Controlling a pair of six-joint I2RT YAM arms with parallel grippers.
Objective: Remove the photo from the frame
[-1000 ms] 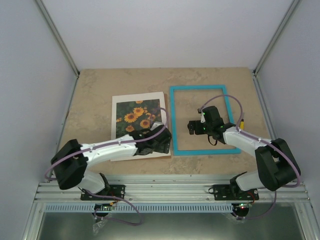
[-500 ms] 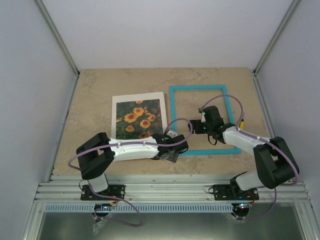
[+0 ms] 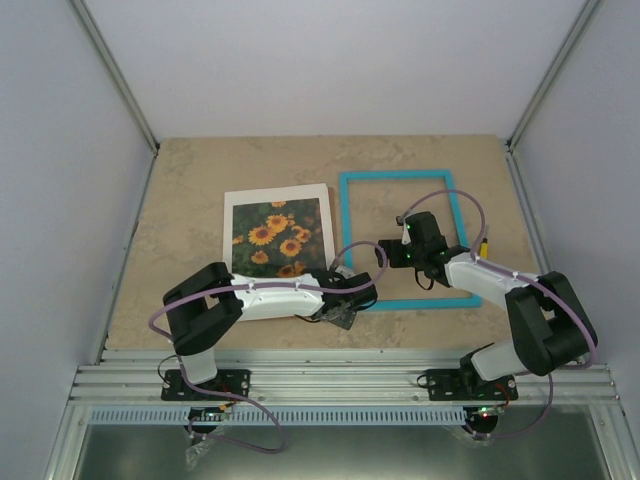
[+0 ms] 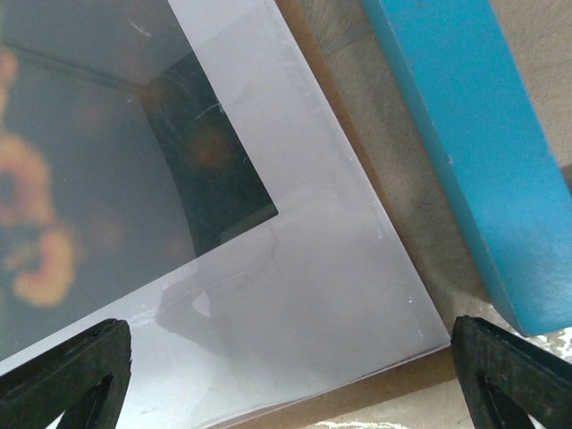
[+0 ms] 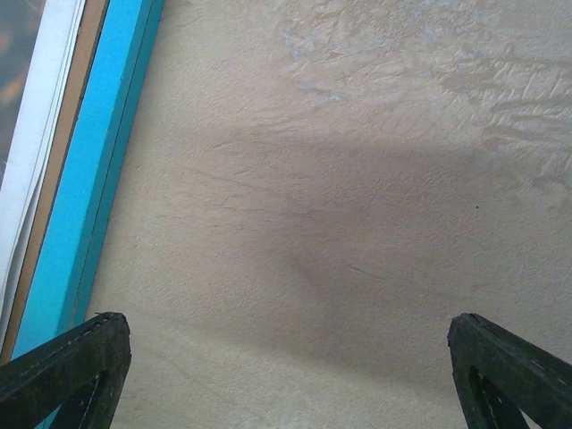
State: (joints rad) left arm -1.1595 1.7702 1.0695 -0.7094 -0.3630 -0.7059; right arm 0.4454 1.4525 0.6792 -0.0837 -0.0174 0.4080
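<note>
Hovering wide open and empty, the left hand (image 3: 346, 306) is over the near right corner of the photo (image 3: 277, 240), which lies flat left of centre on the worktop (image 3: 200, 170), just beside the blue frame (image 3: 345, 240); the right hand (image 3: 384, 254), also spread wide, holds nothing inside the frame's opening

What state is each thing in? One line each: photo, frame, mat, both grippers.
frame, empty, flat on the table.
photo, outside the frame, flat.
white mat, flat over the photo.
left gripper, open, above the white mat's corner.
right gripper, open, holding nothing.
</note>
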